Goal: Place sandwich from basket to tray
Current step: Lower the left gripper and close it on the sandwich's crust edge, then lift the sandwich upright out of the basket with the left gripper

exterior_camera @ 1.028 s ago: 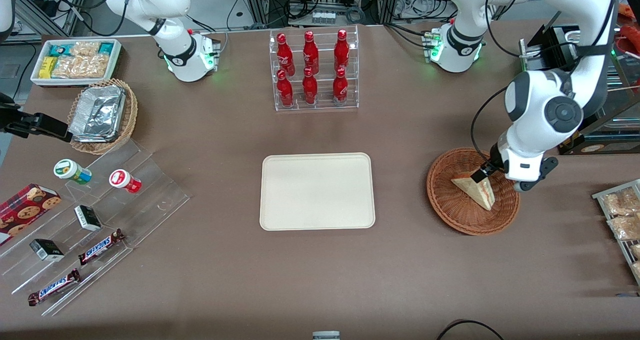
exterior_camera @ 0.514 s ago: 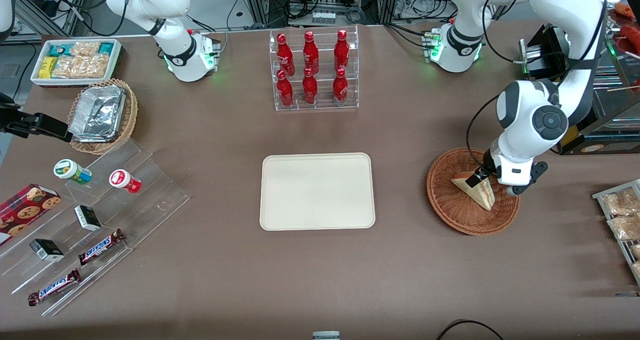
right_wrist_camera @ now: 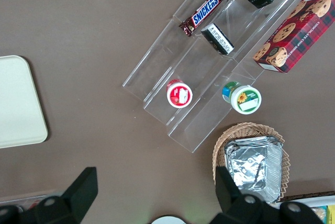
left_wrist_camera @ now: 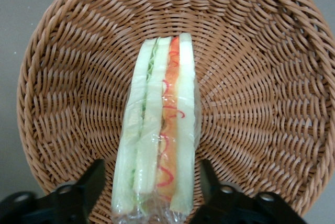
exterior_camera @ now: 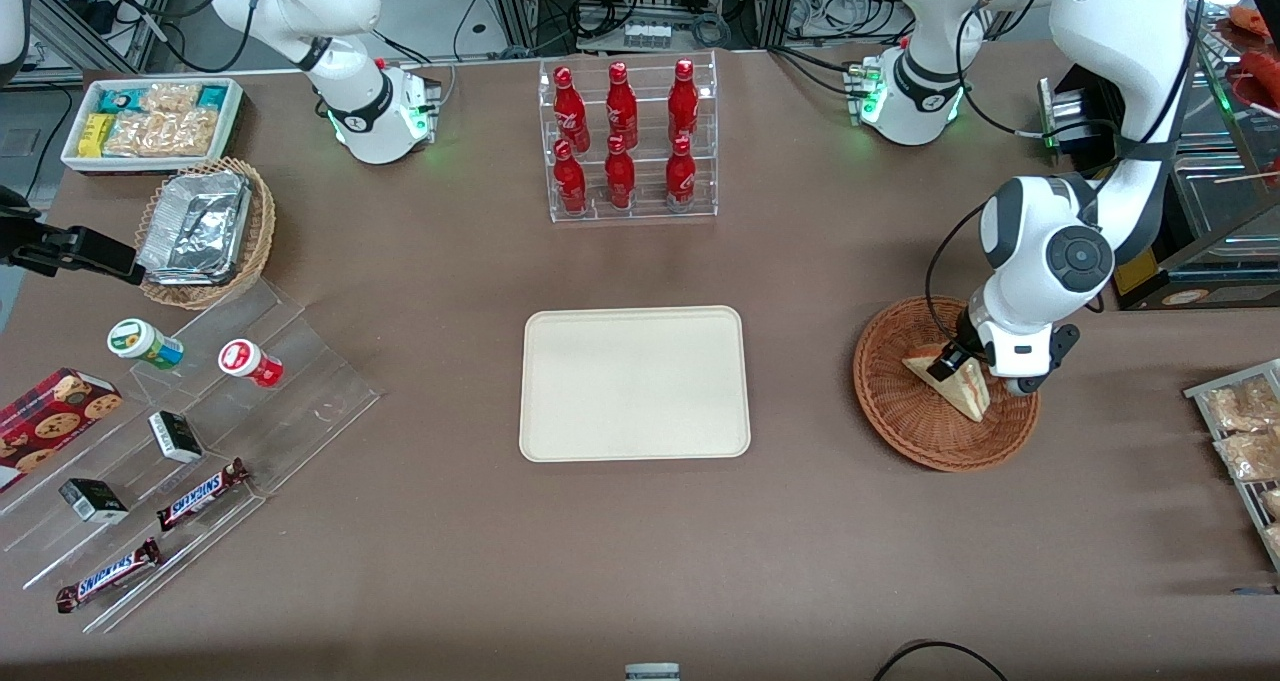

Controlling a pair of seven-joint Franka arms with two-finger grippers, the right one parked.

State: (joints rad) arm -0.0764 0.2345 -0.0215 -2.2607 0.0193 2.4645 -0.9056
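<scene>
Front view first: my left arm's gripper (exterior_camera: 950,364) is down inside the basket (exterior_camera: 905,426), right at the thick end of the sandwich (exterior_camera: 962,388). The sandwich lies on the basket floor, wedge tip pointing toward the front camera. The tray (exterior_camera: 634,383) sits well apart from the basket, toward the middle of the table, with nothing on it. From this angle the wrist hides most of the fingers, so it's not much use for judging the grip.

Left wrist view is where I actually work from. The sandwich (left_wrist_camera: 157,130) stands on edge in the basket (left_wrist_camera: 272,77), cut face up, with orange and green filling showing through clear wrap. The gripper (left_wrist_camera: 152,192) is spread wide, one finger (left_wrist_camera: 91,185) on each side of the sandwich, each with a small gap, not squeezing it yet.

Right wrist view shows the snack shelf and part of the tray (right_wrist_camera: 18,103), not the sandwich, so no help here.

My take on doing this step well: I'd go a touch lower so the pads catch the bread and not just the wrap, keep the wedge centred, and close gently. It looks soft and the film looks slippery, so crushing or slipping are my worries.
</scene>
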